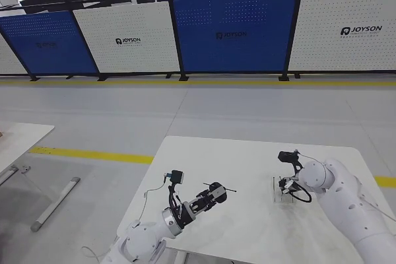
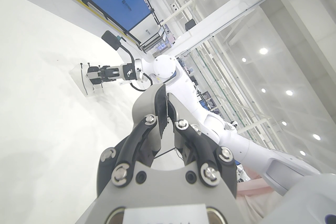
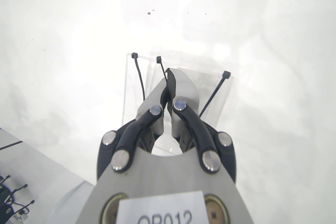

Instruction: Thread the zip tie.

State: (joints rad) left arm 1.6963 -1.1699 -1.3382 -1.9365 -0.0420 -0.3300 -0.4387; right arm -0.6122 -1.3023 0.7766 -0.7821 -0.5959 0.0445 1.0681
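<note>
My left gripper (image 1: 216,193) hovers over the white table's (image 1: 251,155) front left, shut on a thin black zip tie (image 1: 230,191) that sticks out past its fingertips (image 2: 163,93); the tie's strand (image 2: 165,152) also crosses low between the fingers. At the table's right stands a clear acrylic holder (image 3: 131,93) with three black zip ties in it, heads up: one (image 3: 134,55), the middle one (image 3: 158,60) and another (image 3: 226,75). My right gripper (image 3: 168,75) is over this holder (image 1: 281,189), shut on the middle tie's strand just below its head.
From the left wrist, the right gripper (image 2: 92,75) is seen farther off at the holder (image 2: 84,83). Several loose black zip ties (image 3: 15,198) lie on a grey surface beside the right arm. Bare tabletop separates the two grippers.
</note>
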